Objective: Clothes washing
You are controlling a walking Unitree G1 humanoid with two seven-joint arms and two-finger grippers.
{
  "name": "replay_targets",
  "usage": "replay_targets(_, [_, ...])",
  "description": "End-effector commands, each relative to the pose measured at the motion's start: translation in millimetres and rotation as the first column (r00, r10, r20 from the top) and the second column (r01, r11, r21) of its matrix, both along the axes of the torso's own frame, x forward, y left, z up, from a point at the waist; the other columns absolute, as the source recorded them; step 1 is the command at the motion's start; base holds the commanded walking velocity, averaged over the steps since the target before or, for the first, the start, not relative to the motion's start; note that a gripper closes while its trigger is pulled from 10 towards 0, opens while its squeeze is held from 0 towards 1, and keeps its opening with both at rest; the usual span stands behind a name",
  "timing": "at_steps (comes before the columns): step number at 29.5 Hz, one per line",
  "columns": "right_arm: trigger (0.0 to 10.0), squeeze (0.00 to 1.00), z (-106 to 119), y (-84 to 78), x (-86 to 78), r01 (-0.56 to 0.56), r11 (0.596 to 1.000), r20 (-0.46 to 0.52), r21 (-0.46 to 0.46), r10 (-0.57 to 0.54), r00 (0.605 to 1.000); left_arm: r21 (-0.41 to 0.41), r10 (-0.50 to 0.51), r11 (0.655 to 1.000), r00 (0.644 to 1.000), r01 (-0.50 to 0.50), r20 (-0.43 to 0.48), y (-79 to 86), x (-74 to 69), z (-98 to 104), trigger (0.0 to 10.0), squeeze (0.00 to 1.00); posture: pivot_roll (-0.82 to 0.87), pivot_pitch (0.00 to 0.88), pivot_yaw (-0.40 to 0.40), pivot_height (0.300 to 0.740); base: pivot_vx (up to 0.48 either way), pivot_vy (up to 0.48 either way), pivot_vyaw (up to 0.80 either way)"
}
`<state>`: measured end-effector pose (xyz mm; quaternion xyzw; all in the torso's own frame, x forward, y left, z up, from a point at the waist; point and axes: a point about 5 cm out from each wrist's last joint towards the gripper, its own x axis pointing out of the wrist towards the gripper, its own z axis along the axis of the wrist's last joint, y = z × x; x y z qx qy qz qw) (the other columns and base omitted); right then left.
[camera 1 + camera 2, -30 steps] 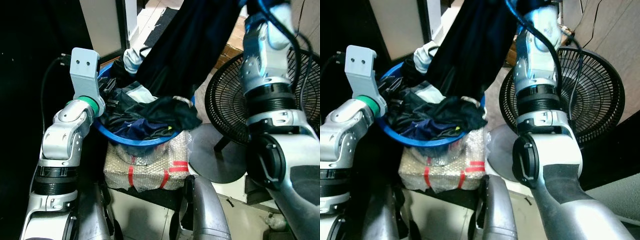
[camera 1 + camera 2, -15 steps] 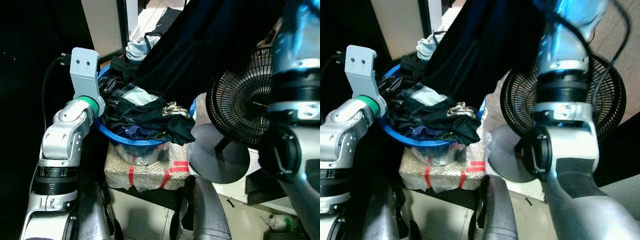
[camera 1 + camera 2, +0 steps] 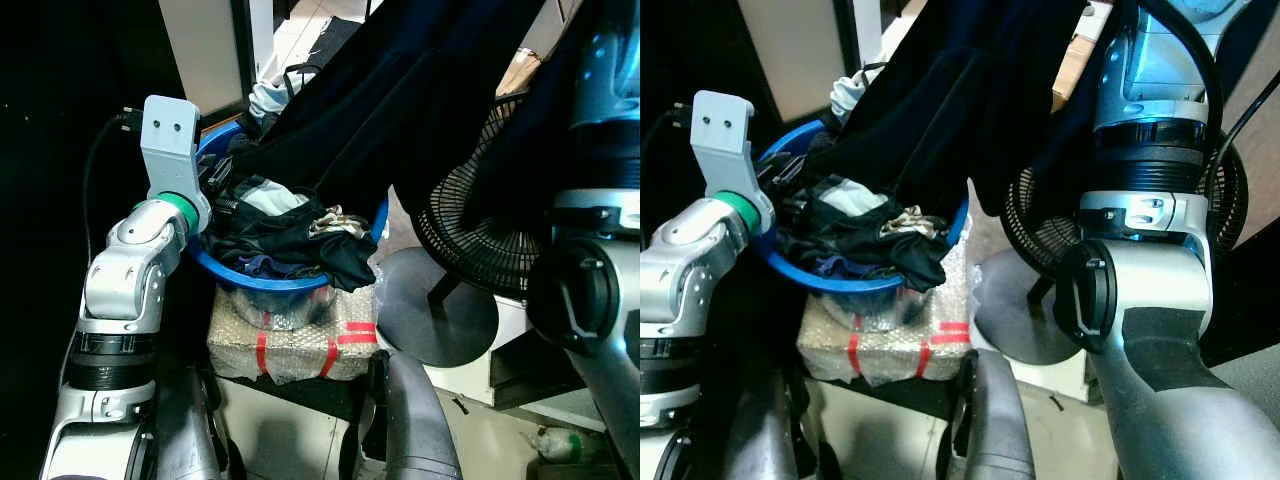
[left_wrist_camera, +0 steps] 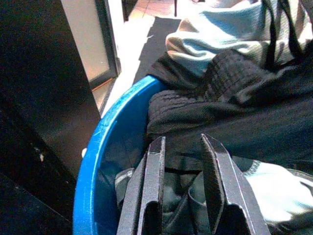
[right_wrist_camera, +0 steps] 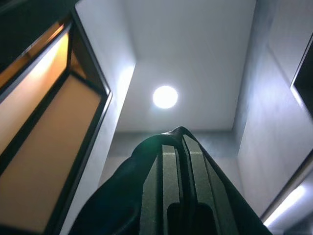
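Laundry sorting looks barely begun: one dark garment (image 3: 400, 90) is lifted out of the blue basin (image 3: 262, 278), while the basin holds a full heap of dark clothes (image 3: 290, 235) yet to be taken. No washing machine can be made out, so loading and washing seem to be ahead.

The right hand (image 5: 177, 161) is raised toward the ceiling, out past the top of the head views; in the right wrist view its two fingers are pressed together on a fold of the dark garment, which drapes over both sides of them, with a round ceiling light (image 5: 165, 97) beyond. The garment hangs as a long sheet from the upper right of the left eye view down to the left, its lower end reaching the far rim of the basin near the centre. Its long axis runs on that diagonal, high end at the hand, low end at the basin. Part of it also drapes over the black fan (image 3: 480, 240) at centre right.

The left hand (image 4: 182, 161) sits at the basin's near left rim, fingers slightly parted and dipped among the clothes, gripping nothing that I can see. The basin rests on a bubble-wrapped bundle (image 3: 290, 340) with red tape, lower centre.
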<state>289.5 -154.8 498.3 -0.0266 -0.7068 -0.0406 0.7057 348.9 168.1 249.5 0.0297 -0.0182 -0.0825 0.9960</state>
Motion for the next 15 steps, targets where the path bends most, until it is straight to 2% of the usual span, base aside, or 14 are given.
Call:
replay_targets(1, [10.0,0.00,-8,-3.1,10.1,-0.030,0.999,-0.070,0.028,0.032,0.997,-0.001,-0.008,1.000,1.000,0.008,-0.016,-2.6,-1.0,-4,10.0,0.00,0.09,0.157,-0.018,0.501,0.000,0.000,0.00])
replay_targets(2, [10.0,0.00,-27,-3.7,28.9,-0.063,0.997,-0.197,0.049,0.072,0.978,-0.004,-0.009,1.000,1.000,0.009,-0.012,-3.0,-1.9,-3,10.0,0.00,0.09,0.157,-0.017,0.501,0.000,0.000,0.00])
replay_targets(3, [10.0,0.00,-40,-3.9,40.4,-0.083,0.994,-0.278,0.065,0.098,0.955,-0.005,-0.009,1.000,1.000,0.009,-0.009,-3.2,-2.7,-3,10.0,0.00,0.09,0.156,-0.016,0.501,0.000,0.000,0.00])
replay_targets(4, [10.0,0.00,-61,-6.7,52.5,-0.117,0.987,-0.375,0.108,0.149,0.915,-0.005,-0.008,1.000,1.000,0.008,-0.005,-1.5,-4.7,-2,10.0,0.00,0.08,0.153,-0.012,0.501,0.000,0.000,0.00])
replay_targets(5, [10.0,0.00,-61,-6.7,52.5,-0.117,0.987,-0.375,0.108,0.149,0.915,-0.005,-0.008,1.000,1.000,0.008,-0.005,-1.5,-4.7,-2,10.0,0.00,0.08,0.153,-0.012,0.501,0.000,0.000,0.00])
replay_targets(6, [10.0,0.00,-82,-10.0,62.6,-0.144,0.977,-0.465,0.160,0.203,0.862,-0.003,-0.008,1.000,1.000,0.008,-0.001,0.4,-6.7,0,10.0,0.00,0.08,0.150,-0.010,0.501,0.000,0.000,0.00])
replay_targets(7, [10.0,0.00,-82,-10.0,62.6,-0.144,0.977,-0.465,0.160,0.203,0.862,-0.003,-0.008,1.000,1.000,0.008,-0.001,0.4,-6.7,0,10.0,0.00,0.08,0.150,-0.010,0.501,0.000,0.000,0.00])
replay_targets(8, [10.0,0.00,-107,-15.0,71.5,-0.139,0.967,-0.555,0.213,0.237,0.798,-0.003,-0.010,1.000,1.000,0.010,0.008,1.7,-9.1,3,10.0,0.00,0.08,0.143,-0.006,0.501,0.000,0.000,0.00])
replay_targets(9, [10.0,0.00,-107,-15.0,71.5,-0.139,0.967,-0.555,0.213,0.237,0.798,-0.003,-0.010,1.000,1.000,0.010,0.008,1.7,-9.1,3,10.0,0.00,0.08,0.143,-0.006,0.501,0.000,0.000,0.00])
replay_targets(10, [10.0,0.00,-135,-21.0,77.5,-0.106,0.964,-0.639,0.243,0.241,0.731,-0.001,-0.016,1.000,1.000,0.016,0.019,1.5,-11.7,6,10.0,0.00,0.07,0.141,-0.004,0.501,0.000,0.000,0.00])
replay_targets(13, [10.0,0.00,-135,-21.0,77.5,-0.106,0.964,-0.639,0.243,0.241,0.731,-0.001,-0.016,1.000,1.000,0.016,0.019,1.5,-11.7,6,10.0,0.00,0.07,0.141,-0.004,0.501,0.000,0.000,0.00])
replay_targets(14, [10.0,0.00,-159,-26.1,80.0,-0.065,0.966,-0.704,0.249,0.227,0.673,-0.001,-0.025,1.000,0.999,0.025,0.031,0.7,-14.4,9,10.0,0.00,0.07,0.134,0.003,0.501,0.000,0.000,0.00])
replay_targets(15, [10.0,0.00,-181,-27.6,76.5,-0.044,0.979,-0.759,0.201,0.184,0.624,-0.004,-0.046,0.999,0.997,0.046,0.063,0.0,-21.1,15,10.0,0.00,0.06,0.119,0.011,0.501,0.000,0.000,0.00])
